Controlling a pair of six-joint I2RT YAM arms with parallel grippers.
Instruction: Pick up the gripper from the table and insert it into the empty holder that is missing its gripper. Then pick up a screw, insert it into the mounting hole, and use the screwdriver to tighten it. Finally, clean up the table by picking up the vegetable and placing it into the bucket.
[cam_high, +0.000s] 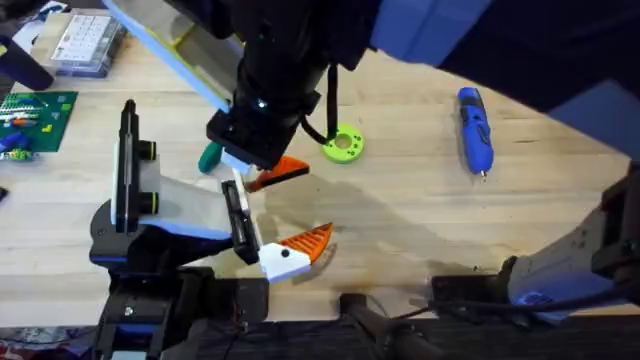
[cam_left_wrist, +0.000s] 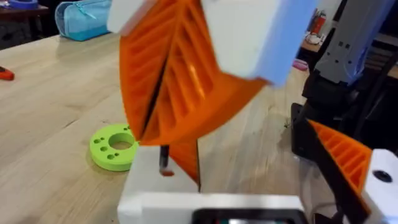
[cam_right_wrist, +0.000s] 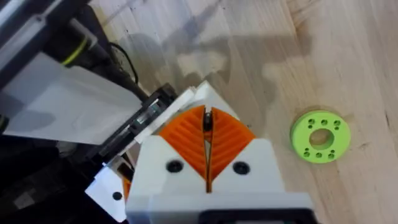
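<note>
Wood table (cam_high: 420, 230) carried the holder fixture (cam_high: 150, 215) at near left; blue screwdriver (cam_high: 475, 130) lay far right. Right gripper (cam_right_wrist: 206, 121) had pads pressed together, pinching a dark screw (cam_high: 280, 172) by the fixture. Left gripper (cam_left_wrist: 163, 127) fingers apart

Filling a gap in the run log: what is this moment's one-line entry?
phase: screw insertion | right gripper: shut on the screw, at white holder | screwdriver: lying free on the table
</note>
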